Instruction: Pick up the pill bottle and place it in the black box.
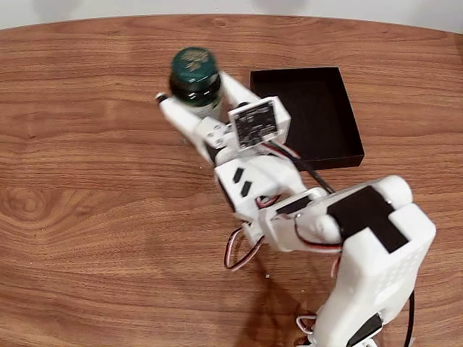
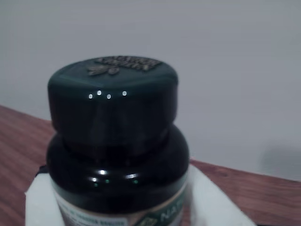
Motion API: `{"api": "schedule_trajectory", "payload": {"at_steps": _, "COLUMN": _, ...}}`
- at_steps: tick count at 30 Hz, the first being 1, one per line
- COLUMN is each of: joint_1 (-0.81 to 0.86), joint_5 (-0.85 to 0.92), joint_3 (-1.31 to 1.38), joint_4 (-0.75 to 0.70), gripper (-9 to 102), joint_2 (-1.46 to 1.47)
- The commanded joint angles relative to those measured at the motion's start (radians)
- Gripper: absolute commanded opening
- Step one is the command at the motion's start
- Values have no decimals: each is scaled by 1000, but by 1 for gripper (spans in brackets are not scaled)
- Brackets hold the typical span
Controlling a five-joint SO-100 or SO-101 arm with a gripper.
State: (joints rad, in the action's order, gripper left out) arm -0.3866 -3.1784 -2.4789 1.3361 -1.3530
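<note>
a: where is the small dark green-brown glass pill bottle (image 1: pixel 194 76) with the dark green screw cap?

b: in the fixed view it sits between the two white fingers (image 1: pixel 182 116) of the robot's jaws (image 1: pixel 194 90), upright, with the cap towards the camera. the gold lettering on the cap top can be seen but is too small to read. taking the shallow matte black rectangular box (image 1: pixel 308 116) as the landmark, the bottle is to the left of it, near its upper left corner and clear of its wall, not inside it.

a: are the jaws clenched?

b: they are clamped on the pill bottle. one white finger runs along its left side and the other along its right side, both touching the glass below the cap. in the wrist view the bottle (image 2: pixel 115 146) stands very close to the lens, with a white finger (image 2: pixel 40 202) pressed against its lower left and another at its lower right, and the top edge of the white-and-green paper label just showing at the bottom.

a: is it resting on the brown wood-grain surface (image 1: pixel 87 181)?

b: i cannot tell whether the base touches the surface or hangs above it; the base is hidden by the cap and the fingers.

a: and the arm?

b: the white arm (image 1: pixel 362 246) reaches in from below the black box, and its small black circuit board (image 1: pixel 255 121) lies just beside the box's left wall in the fixed view. the box holds nothing that i can see.
</note>
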Motion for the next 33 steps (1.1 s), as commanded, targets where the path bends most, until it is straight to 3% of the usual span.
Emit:
{"api": "schedule_trajectory", "payload": {"at_steps": 1, "joint_1": 126, "joint_5": 3, "joint_3": 41, "joint_4": 64, "gripper": 17, "joint_2": -138}}
{"api": "schedule_trajectory", "payload": {"at_steps": 16, "joint_1": 376, "joint_5": 54, "joint_3": 173, "joint_4": 61, "gripper": 17, "joint_2": -54}}
{"api": "schedule_trajectory", "payload": {"at_steps": 33, "joint_1": 419, "joint_5": 37, "joint_3": 187, "joint_4": 100, "gripper": 17, "joint_2": 35}}
